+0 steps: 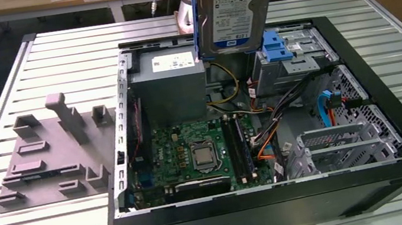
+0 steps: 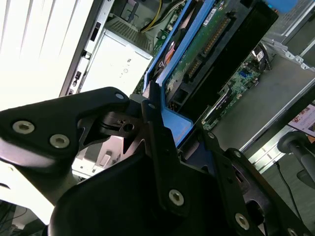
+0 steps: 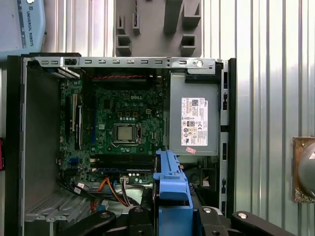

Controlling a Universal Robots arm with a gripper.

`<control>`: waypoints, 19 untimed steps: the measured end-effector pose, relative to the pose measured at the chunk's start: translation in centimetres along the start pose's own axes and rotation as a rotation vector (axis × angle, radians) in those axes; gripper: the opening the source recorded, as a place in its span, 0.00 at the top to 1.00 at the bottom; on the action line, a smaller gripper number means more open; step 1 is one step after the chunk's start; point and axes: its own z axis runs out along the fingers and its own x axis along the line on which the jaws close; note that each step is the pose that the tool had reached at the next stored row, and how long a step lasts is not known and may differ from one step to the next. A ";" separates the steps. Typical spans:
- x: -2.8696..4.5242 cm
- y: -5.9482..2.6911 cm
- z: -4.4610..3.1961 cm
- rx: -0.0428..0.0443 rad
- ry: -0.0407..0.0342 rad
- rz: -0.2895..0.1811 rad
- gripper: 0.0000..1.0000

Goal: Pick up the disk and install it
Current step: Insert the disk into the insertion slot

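In the exterior view, we are seeing the disk hanging upright over the open computer case, near the grey power supply. In the second wrist view, the gripper is clamping the disk's blue frame between its fingers. In the first wrist view, we are looking past the held disk at the motherboard.

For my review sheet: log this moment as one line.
claw: shut on disk | disk: held above open computer case | installed: no
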 end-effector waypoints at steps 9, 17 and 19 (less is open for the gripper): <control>0.26 -0.01 0.00 -0.0001 0.0000 0.000 0.64; 1.67 -0.02 0.00 0.0000 0.0001 0.000 0.64; 1.82 -0.02 0.01 -0.0001 0.0001 0.000 0.64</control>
